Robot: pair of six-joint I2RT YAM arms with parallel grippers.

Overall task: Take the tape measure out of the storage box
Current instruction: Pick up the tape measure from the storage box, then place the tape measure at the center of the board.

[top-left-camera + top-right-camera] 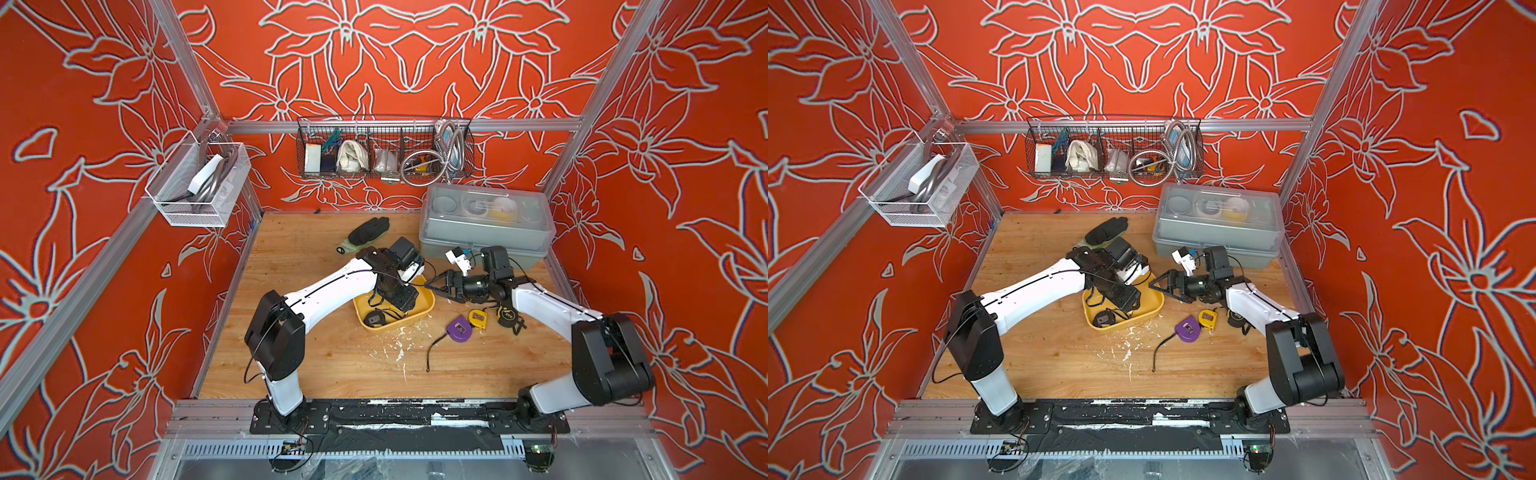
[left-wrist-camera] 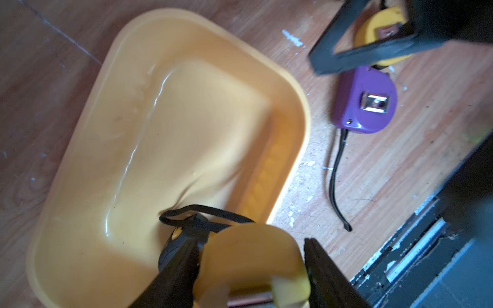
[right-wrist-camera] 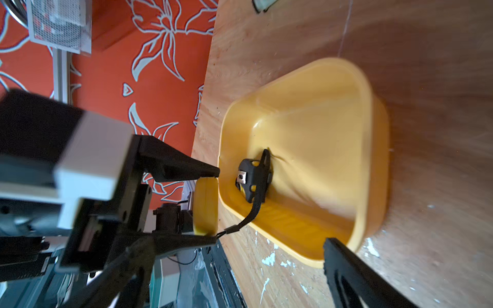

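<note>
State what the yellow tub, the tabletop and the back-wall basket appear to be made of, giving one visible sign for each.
Tub: plastic, smooth and glossy; light streaks glint on its moulded, rounded floor.
Tabletop: wood or wood-look laminate, matt; grain lines show, flecked white.
Basket: dark metal wire, probably; thin open grid.

The storage box (image 1: 400, 326) (image 1: 1130, 322) (image 2: 200, 120) (image 3: 320, 120) is a shallow, open-topped yellow plastic tub with rounded corners. It sits flat on the table, turned askew to the table's edges. A round yellow tape measure (image 2: 248, 256) (image 3: 205, 205) is gripped on its narrow edges by the left gripper (image 2: 248, 248) (image 3: 214, 205), raised by the box's rim. A black tape measure (image 1: 374, 319) (image 1: 1104, 319) (image 2: 173, 237) (image 3: 253, 181) with yellow accents lies inside on the box floor near that same end, its black strap trailing over the rim.
</note>
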